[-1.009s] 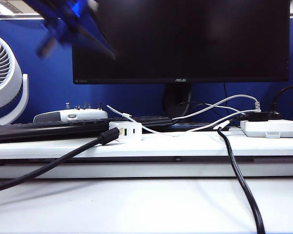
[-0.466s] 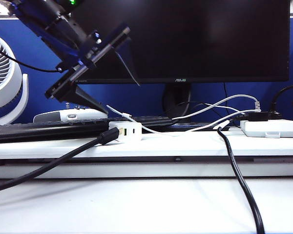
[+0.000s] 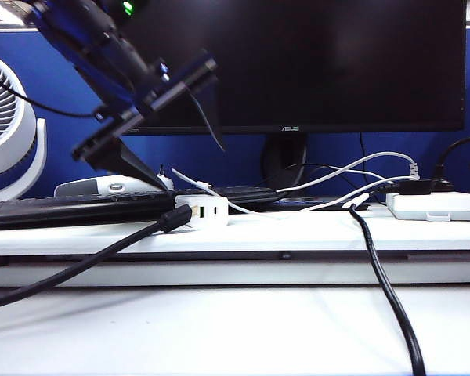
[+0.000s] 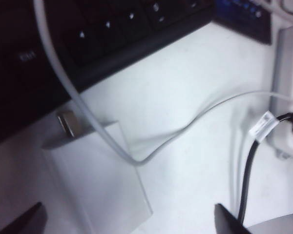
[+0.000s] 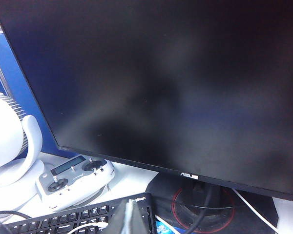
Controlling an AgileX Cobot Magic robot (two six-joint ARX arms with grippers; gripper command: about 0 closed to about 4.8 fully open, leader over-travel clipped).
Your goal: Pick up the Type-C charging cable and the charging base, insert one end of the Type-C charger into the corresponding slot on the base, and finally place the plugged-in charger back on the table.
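Left gripper (image 3: 168,129) hangs above the charging base (image 3: 202,210), jaws spread and empty; right gripper out of frame.

Exterior view: base sits on the table's raised ledge (image 3: 298,233), in front of the keyboard (image 3: 78,207), a thick black cable (image 3: 86,262) plugged into its left side; the Type-C charging cable (image 3: 243,205) runs from behind the base rightward toward the flat white box (image 3: 432,206); left wrist view: base (image 4: 100,183) directly below, white cord (image 4: 88,117) lying across its top, both fingertips (image 4: 22,222) wide apart at the frame's edge (nothing between them); right wrist view: the monitor (image 5: 176,83), a grey controller (image 5: 73,178), the keyboard, the fan (image 5: 12,141); its fingers closed tight, holding nothing visible.
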